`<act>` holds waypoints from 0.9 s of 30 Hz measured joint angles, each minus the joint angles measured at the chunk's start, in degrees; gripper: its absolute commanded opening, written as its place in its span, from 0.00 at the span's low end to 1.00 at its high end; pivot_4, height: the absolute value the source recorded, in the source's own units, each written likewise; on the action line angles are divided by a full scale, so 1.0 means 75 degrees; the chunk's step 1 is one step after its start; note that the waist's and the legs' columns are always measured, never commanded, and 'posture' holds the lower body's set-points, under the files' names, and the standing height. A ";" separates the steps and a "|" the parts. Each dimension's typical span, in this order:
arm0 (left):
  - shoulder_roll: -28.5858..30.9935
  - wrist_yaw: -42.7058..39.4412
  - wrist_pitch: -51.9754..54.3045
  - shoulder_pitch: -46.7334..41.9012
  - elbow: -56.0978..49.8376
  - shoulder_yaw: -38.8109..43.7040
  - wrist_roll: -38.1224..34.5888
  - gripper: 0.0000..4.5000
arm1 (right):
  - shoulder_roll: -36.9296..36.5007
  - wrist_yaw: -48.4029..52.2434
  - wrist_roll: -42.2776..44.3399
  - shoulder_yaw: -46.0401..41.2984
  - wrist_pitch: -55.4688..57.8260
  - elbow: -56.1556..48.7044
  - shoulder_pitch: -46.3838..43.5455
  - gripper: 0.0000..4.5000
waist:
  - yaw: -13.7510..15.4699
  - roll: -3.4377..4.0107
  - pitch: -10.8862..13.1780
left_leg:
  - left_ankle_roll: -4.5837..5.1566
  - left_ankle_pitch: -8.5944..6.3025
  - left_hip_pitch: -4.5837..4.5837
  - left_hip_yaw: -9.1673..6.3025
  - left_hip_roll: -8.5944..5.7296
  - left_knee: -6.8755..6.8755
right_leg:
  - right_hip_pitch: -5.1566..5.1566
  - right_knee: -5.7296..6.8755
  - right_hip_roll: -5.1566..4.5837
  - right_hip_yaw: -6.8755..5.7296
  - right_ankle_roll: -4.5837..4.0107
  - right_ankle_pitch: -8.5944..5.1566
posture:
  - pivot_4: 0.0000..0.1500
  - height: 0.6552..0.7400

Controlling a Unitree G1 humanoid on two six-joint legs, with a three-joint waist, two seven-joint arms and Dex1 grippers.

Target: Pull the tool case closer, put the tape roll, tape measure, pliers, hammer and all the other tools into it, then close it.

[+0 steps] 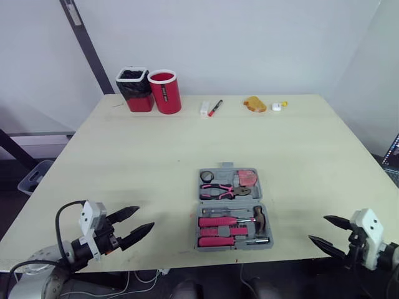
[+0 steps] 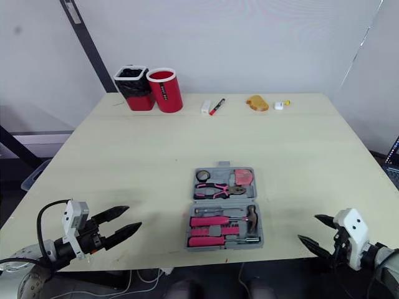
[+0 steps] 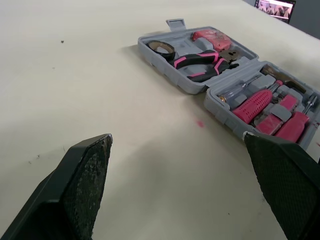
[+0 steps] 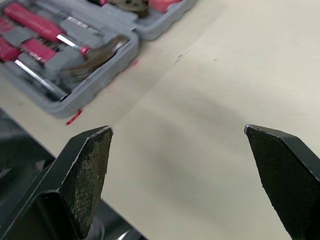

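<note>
Left gripper (image 1: pixel 145 218) hangs at the near-left edge of the table (image 1: pixel 156 156), jaws wide apart and empty. The case (image 1: pixel 234 244) lies open at centre, near the near edge, holding pliers (image 1: pixel 218 191), hammer (image 1: pixel 260 216) and what may be the tape measure (image 1: pixel 247 177). Right gripper (image 1: pixel 318 228), near right, gapes empty.
</note>
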 measured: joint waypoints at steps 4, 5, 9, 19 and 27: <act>-0.0077 0.0047 -0.0109 -0.0166 -0.0057 -0.0042 0.0074 1.00 | 0.0044 -0.0101 -0.0006 -0.0017 -0.0004 0.0000 -0.0044 0.99 | -0.0001 0.0000 0.0001 | 0.0000 0.0000 -0.0003 -0.0001 0.0000 -0.0006 | -0.0002 -0.0002 0.0001 -0.0002 -0.0017 0.0010 | 1.00 1.00; -0.0076 0.0047 -0.0107 -0.0212 -0.0071 -0.0044 0.0082 1.00 | 0.0061 -0.0119 -0.0008 -0.0003 0.0011 0.0000 -0.0094 0.99 | -0.0001 0.0000 0.0001 | 0.0000 0.0000 -0.0003 0.0000 0.0000 -0.0006 | -0.0002 -0.0002 0.0002 -0.0002 -0.0017 0.0010 | 1.00 1.00; -0.0077 0.0039 -0.0057 -0.0479 -0.0132 -0.0132 0.0100 1.00 | 0.0137 -0.0260 -0.0017 0.0268 0.0159 0.0002 -0.0563 0.99 | -0.0018 0.0001 0.0001 | 0.0000 0.0000 -0.0001 0.0002 0.0000 -0.0006 | -0.0001 -0.0001 0.0005 -0.0001 -0.0017 0.0010 | 1.00 1.00; -0.0072 -0.0032 0.0516 -0.1597 -0.0207 -0.0948 0.0113 0.42 | 0.0177 -0.0255 -0.0358 0.1901 0.1034 0.0525 -0.3070 0.83 | -0.0003 0.0007 0.0007 | 0.0003 0.0002 -0.0020 0.0002 -0.0030 -0.0005 | -0.0002 0.0000 0.0017 -0.0007 -0.0020 0.0012 | 1.00 1.00; 0.0130 -0.0163 0.0877 -0.2546 0.0206 -0.2009 0.0822 0.00 | -0.0173 0.0397 -0.1485 0.3723 0.1563 0.1584 -0.4854 0.11 | -0.0007 0.0012 0.0011 | 0.0004 0.0003 -0.0033 0.0014 -0.0043 0.0005 | -0.0003 0.0000 0.0016 -0.0012 -0.0019 0.0013 | 1.00 1.00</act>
